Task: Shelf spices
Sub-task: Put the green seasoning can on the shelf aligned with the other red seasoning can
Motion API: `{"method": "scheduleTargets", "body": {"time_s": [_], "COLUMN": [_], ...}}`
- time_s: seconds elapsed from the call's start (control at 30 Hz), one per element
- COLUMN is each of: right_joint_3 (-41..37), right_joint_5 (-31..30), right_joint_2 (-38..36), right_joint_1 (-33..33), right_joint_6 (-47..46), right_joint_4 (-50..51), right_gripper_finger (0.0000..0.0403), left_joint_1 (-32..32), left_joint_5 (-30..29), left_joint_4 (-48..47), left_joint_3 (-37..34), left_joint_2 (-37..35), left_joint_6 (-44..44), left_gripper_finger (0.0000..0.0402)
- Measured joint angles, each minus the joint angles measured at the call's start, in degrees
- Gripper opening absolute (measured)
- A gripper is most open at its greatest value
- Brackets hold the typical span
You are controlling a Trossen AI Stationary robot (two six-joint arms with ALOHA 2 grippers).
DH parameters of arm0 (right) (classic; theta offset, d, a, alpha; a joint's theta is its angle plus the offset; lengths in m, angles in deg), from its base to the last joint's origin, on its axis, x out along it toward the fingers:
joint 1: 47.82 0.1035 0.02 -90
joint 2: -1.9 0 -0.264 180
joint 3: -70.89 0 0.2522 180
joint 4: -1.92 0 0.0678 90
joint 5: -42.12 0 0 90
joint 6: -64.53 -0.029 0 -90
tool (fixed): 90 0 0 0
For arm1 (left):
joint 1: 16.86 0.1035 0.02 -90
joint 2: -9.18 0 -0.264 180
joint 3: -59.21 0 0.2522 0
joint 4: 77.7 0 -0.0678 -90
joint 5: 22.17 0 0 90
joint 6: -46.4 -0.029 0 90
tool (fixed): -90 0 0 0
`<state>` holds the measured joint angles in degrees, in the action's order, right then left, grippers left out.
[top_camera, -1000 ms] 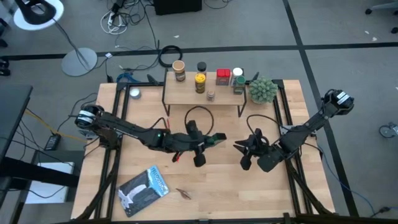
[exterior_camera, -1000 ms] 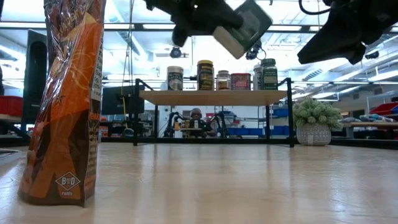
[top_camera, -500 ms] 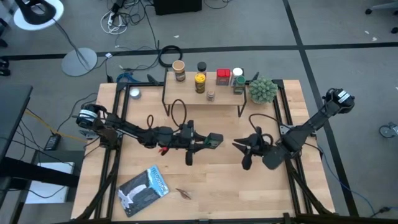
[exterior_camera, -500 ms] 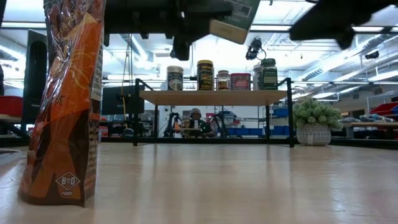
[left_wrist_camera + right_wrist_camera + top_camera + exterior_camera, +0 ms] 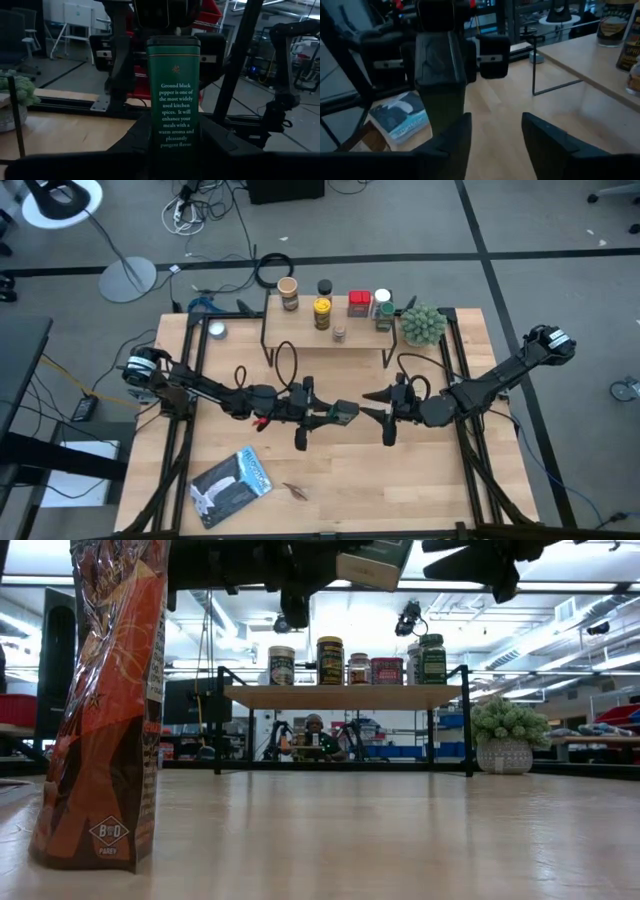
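Overhead, left pincer (image 5: 345,413) clamped on green tin (image 5: 173,95), right pincer (image 5: 374,406) agape, above wooden tabletop (image 5: 330,470).

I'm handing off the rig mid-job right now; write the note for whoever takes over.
Left gripper: shut on the green pepper tin, held in the air over mid-table.
Right gripper: open, empty, facing the tin from the other side, apparently for a handover.
Shelf: six or so spice jars and tins on top, including the yellow jar and red tin.
Left: get the green tin onto the shelf. The blue-white packet stays.
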<state>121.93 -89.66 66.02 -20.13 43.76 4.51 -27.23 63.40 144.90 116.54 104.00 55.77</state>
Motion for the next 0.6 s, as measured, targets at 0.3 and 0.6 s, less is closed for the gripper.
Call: {"method": "scheduleTargets", "body": {"time_s": [0.3, 0.6], "right_joint_3": [0.0, -0.1], "right_joint_5": [4.3, 8.2], "right_joint_2": [0.0, -0.2], "right_joint_1": [-0.9, -0.5], "right_joint_6": [4.9, 5.8], "right_joint_4": [-5.3, -5.7], "right_gripper_finger": [0.0256, 0.0281], "left_joint_1": [-0.1, 0.1], "left_joint_5": [0.9, -0.3], "left_joint_4": [0.0, -0.7], "left_joint_3": [0.0, 0.0], "left_joint_2": [0.0, 0.0], "left_joint_6": [0.0, 1.8], "left_gripper_finger": [0.0099, 0.0099]}}
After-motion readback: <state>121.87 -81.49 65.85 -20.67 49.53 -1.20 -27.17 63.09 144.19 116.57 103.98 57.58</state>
